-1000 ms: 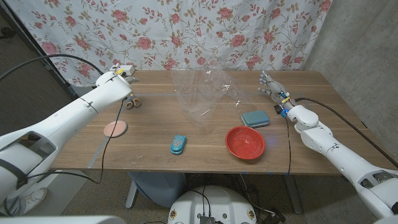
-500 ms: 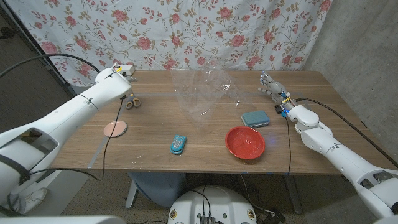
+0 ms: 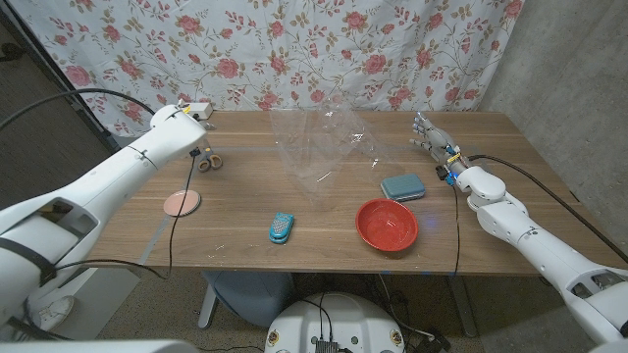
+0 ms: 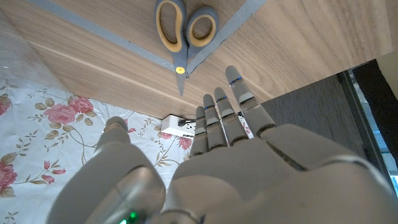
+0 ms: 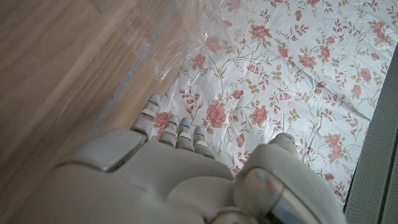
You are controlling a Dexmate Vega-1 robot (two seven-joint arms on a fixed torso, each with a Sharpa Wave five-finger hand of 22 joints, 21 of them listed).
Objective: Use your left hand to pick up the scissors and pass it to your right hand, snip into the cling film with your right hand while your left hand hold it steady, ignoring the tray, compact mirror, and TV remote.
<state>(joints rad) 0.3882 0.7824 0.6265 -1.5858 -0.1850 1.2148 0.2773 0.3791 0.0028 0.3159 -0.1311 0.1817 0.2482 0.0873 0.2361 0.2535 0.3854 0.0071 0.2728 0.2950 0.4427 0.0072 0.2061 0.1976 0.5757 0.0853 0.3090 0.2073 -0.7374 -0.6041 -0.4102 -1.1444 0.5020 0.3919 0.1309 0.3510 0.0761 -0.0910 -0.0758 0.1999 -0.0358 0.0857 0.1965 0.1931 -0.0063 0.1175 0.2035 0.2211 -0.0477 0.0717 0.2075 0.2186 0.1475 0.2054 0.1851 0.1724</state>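
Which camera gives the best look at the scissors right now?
The left wrist view: the scissors lie close, handles and blades clear, just beyond the left robot hand. In the head view they are small, partly behind that arm.

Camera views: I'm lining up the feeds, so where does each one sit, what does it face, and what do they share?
Head view: fixed on the head, looking down the table; both arms enter from the bottom corners.
Left wrist view: behind the left robot hand, facing the scissors.
Right wrist view: behind the right robot hand, facing the cling film.
Shared: scissors and cling film appear in the head view too.
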